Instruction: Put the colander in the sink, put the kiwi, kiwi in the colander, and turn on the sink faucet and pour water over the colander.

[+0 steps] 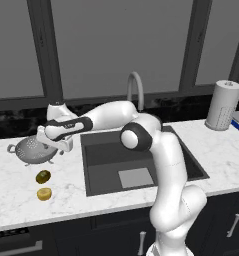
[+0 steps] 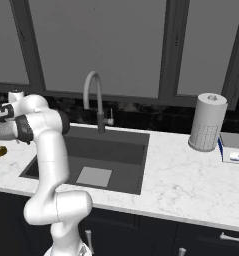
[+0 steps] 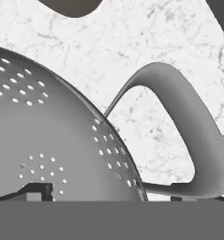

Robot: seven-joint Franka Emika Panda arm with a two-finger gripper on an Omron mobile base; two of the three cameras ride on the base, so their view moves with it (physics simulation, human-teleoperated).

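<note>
Colander (image 1: 33, 151): one silver metal bowl, perforated with clusters of small round holes, is seen on the white marble counter (image 1: 21, 200) left of the sink; two loop handles are counted, one smooth and rounded in the hand view.
Gripper (image 1: 55, 146): it is held low over the colander's right rim; the jaws are spread wide and nothing is gripped. One fingertip (image 3: 38, 189) is seen inside the bowl, and the rim runs between the fingers.
Kiwis: two small fruits are laid on the counter in front of the colander, well apart from it: one dark olive-brown oval (image 1: 43, 176), one yellow (image 1: 44, 193), just beside each other.
Sink (image 1: 98, 170): one dark grey rectangular recessed basin, matte, with a lighter grey square on its floor.
Sink faucet (image 2: 94, 97): one grey gooseneck tap with an arched spout and a small side lever is mounted behind the basin.
Paper towel roll (image 2: 207, 122): one white upright cylinder with a dotted texture is stood on the counter to the right.
Box (image 2: 234, 148): one flat grey-and-blue box is set beside the roll; its label cannot be read.
Counter: white marble with grey veins over dark cabinets.
</note>
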